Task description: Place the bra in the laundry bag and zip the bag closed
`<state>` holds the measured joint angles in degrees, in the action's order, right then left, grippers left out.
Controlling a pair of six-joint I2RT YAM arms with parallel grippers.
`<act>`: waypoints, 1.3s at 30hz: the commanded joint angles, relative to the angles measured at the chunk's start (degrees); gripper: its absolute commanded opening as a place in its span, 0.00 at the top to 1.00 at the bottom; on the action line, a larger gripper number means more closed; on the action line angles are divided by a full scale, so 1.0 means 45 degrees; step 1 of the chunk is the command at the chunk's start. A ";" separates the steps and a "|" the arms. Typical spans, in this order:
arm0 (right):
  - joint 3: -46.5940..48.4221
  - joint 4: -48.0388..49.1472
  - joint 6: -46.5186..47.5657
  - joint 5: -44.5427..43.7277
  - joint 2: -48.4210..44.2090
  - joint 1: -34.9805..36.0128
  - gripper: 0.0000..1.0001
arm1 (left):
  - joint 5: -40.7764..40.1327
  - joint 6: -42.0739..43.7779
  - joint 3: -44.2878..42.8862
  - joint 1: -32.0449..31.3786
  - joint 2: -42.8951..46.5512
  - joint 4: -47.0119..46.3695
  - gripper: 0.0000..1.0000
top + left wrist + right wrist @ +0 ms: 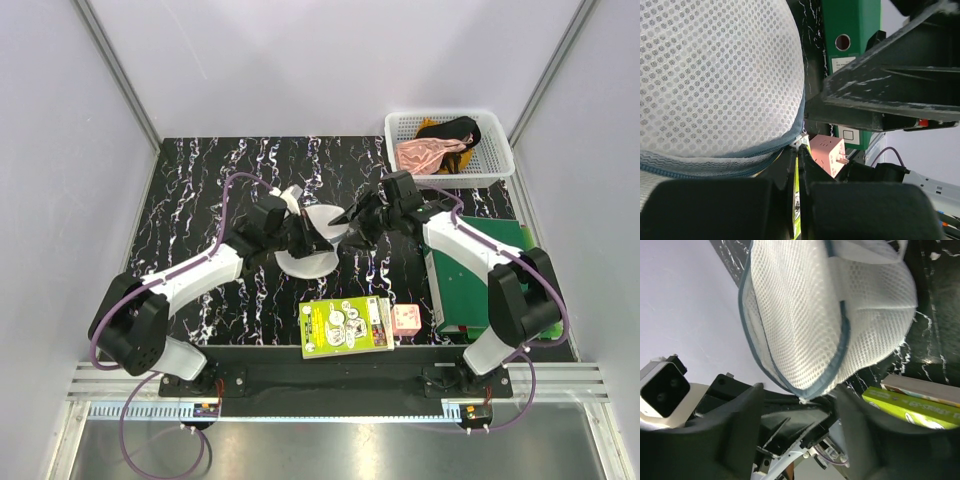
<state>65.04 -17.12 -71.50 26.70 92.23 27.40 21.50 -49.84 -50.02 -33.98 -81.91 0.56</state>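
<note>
The white mesh laundry bag (312,248) lies mid-table between my two grippers. It fills the left wrist view (715,75) and the right wrist view (830,310), its blue-grey zip running round the rim. My left gripper (306,233) (801,150) is shut on the small white zip pull (801,139) at the rim. My right gripper (351,222) (799,390) is open, its jaws set wide on either side of the same bit of rim, where the pull (803,400) shows. The bra is hidden from every view.
A white lattice basket (497,150) at the back right holds a pink garment (425,155) and a black one (458,130). A green binder (470,275) lies right. A yellow-green booklet (345,325) and pink cube (405,319) (827,155) sit at the front.
</note>
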 commanded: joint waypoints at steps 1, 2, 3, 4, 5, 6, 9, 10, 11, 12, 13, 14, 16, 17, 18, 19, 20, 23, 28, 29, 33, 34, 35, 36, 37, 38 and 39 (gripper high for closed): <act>-0.0330 0.1149 -0.1180 0.0336 0.0501 0.0396 0.46 | 0.0457 -0.0135 -0.0290 -0.0067 0.0116 -0.0808 1.00; -0.0331 0.1188 -0.1142 0.0356 0.0637 0.0396 0.48 | 0.0419 -0.0076 -0.0329 -0.0067 0.0135 -0.0769 1.00; -0.0351 0.1188 -0.1064 0.0356 0.0677 0.0396 0.49 | 0.0438 -0.0018 -0.0349 -0.0086 0.0155 -0.0749 1.00; -0.0331 0.1208 -0.1024 0.0298 0.0735 0.0396 0.53 | 0.0438 0.0022 -0.0349 -0.0067 0.0174 -0.0691 1.00; -0.0312 0.1247 -0.0985 0.0220 0.0794 0.0377 0.59 | 0.0438 0.0022 -0.0330 -0.0067 0.0155 -0.0671 1.00; -0.0273 0.1266 -0.0869 0.0161 0.0814 0.0376 0.66 | 0.0438 0.0138 -0.0349 -0.0067 0.0194 -0.0574 1.00; 0.0039 0.1150 -0.0052 -0.0015 0.0795 -0.0013 0.95 | -0.0126 0.0722 -0.0447 0.0205 0.0543 0.0770 1.00; 0.0098 0.1091 0.0146 -0.0015 0.0737 -0.0343 1.00 | -0.0128 0.0822 -0.0350 0.0651 0.0739 0.1239 1.00; 0.0137 0.1052 0.0418 0.0120 0.0697 -0.0559 1.00 | -0.0148 0.0900 -0.0059 0.0965 0.0954 0.1495 1.00; 0.0254 0.0820 0.1291 0.0315 0.0755 -0.0735 1.00 | -0.0341 0.1191 0.0079 0.1703 0.1169 0.1768 1.00; 0.0815 0.0566 0.1938 0.0626 0.0929 -0.0872 1.00 | -0.0479 0.1406 0.0177 0.2078 0.1654 0.2505 1.00; 0.1285 0.0177 0.2660 0.1480 0.1531 -0.1144 1.00 | -0.0596 0.1679 0.0178 0.2468 0.1814 0.2880 1.00; 0.2357 -0.0685 0.4750 0.1781 0.1887 -0.1186 1.00 | -0.0733 0.2752 -0.0055 0.3252 0.1952 0.3679 1.00; 0.2596 -0.0841 0.5337 0.1531 0.2082 -0.1089 1.00 | -0.0811 0.3066 -0.0269 0.3292 0.1836 0.3975 1.00; 0.2850 -0.1365 0.6194 0.1354 0.2219 -0.1069 1.00 | -0.0483 0.3397 -0.0581 0.3293 0.1699 0.4055 1.00; 0.3548 -0.1738 0.6531 0.1159 0.2375 -0.1069 1.00 | -0.0151 0.3323 -0.0661 0.3254 0.1524 0.3940 1.00; 0.3981 -0.2109 0.6844 0.0886 0.2802 -0.1050 1.00 | 0.0181 0.3187 -0.0701 0.3215 0.1174 0.3765 1.00; 0.6186 -0.3748 0.7666 0.0496 0.3913 -0.0874 0.90 | 0.0867 0.2446 -0.0545 0.2630 0.0801 0.2672 1.00; 0.8888 -0.8105 0.7688 -0.2277 0.4409 -0.0659 0.29 | 0.1511 -0.0170 0.0488 0.1887 0.0644 -0.0607 1.00; 0.8675 -0.8244 0.7571 -0.2667 0.3808 -0.0659 0.21 | 0.1531 -0.0444 0.0587 0.1828 0.0585 -0.0941 1.00; 0.4998 -0.6674 0.4939 -0.2596 0.1444 -0.0639 0.05 | 0.1415 -0.1247 0.0744 0.1438 0.0351 -0.2017 1.00; 0.4053 -0.5774 0.4198 -0.2090 0.0414 -0.0542 0.04 | 0.1376 -0.1267 0.0725 0.1379 0.0312 -0.2018 1.00; 0.3154 -0.4721 0.2721 -0.1312 -0.0041 -0.0445 0.04 | 0.1375 -0.1267 0.0686 0.1320 0.0311 -0.2038 1.00; 0.1831 -0.2777 0.2088 -0.1149 -0.0393 -0.0308 0.04 | 0.1395 -0.1286 0.0686 0.1185 0.0292 -0.2038 1.00; 0.1527 -0.2119 0.1772 -0.1225 -0.0687 -0.0152 0.04 | 0.1395 -0.1267 0.0686 0.1125 0.0292 -0.2038 1.00; 0.1466 -0.1590 0.1827 -0.1284 -0.0632 0.0100 0.04 | 0.1376 -0.1248 0.0705 0.1047 0.0272 -0.2019 1.00; 0.1814 -0.1624 0.2002 -0.1265 -0.0457 0.0219 0.05 | 0.1375 -0.1286 0.0725 0.0911 0.0253 -0.2038 1.00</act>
<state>74.48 -38.63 -54.33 19.44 91.81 25.26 26.35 -53.80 -46.81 -28.23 -80.73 -3.20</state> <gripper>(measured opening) 0.958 0.012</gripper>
